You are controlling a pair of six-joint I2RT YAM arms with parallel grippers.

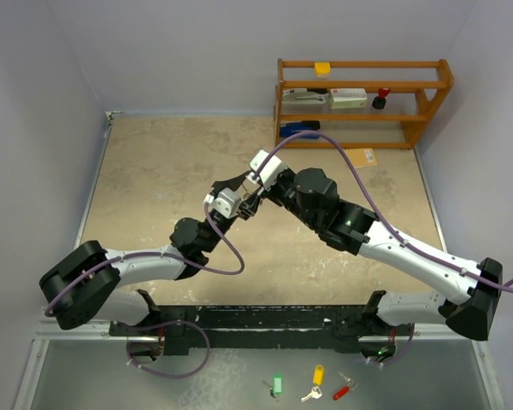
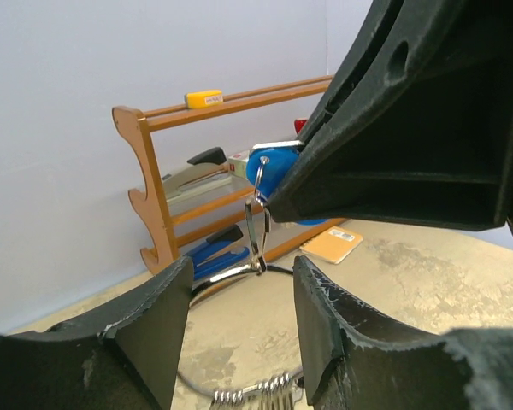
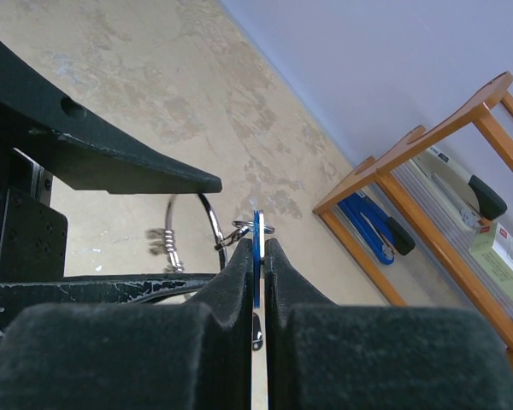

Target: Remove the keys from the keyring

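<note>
Both grippers meet above the middle of the table. My right gripper (image 1: pixel 256 198) (image 3: pixel 256 248) is shut on the blue-headed key (image 3: pixel 256 235), which stands edge-on between its pads; its blue head also shows in the left wrist view (image 2: pixel 269 166). A small silver link (image 2: pixel 256 231) joins that key to the keyring (image 2: pixel 231 275) (image 3: pixel 212 220). The ring spans the gap between my left gripper's (image 1: pixel 239 190) (image 2: pixel 242 266) fingers but the left gripper is still closing and does not hold it yet. Silver coils (image 2: pixel 261 391) sit on the ring's lower part. Other keys are mostly hidden.
A wooden rack (image 1: pixel 363 102) stands at the back right with staplers, a box and a yellow block. An orange notepad (image 1: pixel 362 156) lies in front of it. Green (image 1: pixel 278 384), yellow (image 1: pixel 318 374) and red (image 1: pixel 342 391) tagged keys lie below the arm bases.
</note>
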